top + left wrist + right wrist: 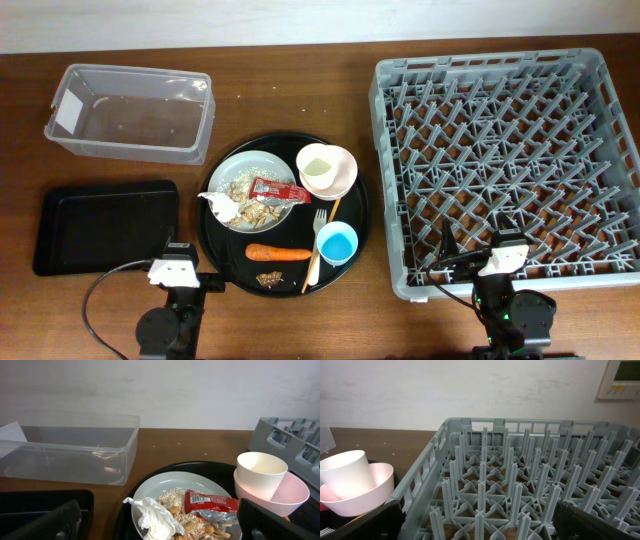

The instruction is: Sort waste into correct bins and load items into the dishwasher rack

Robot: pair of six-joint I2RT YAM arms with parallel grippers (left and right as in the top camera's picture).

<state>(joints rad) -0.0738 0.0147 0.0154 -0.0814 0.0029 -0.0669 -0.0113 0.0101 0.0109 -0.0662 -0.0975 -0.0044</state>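
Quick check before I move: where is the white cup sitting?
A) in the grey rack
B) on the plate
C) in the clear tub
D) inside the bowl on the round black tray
D: the white cup stands upright inside the bowl, which sits on the round black tray.

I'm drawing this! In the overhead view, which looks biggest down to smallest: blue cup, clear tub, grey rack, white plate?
Largest to smallest:
1. grey rack
2. clear tub
3. white plate
4. blue cup
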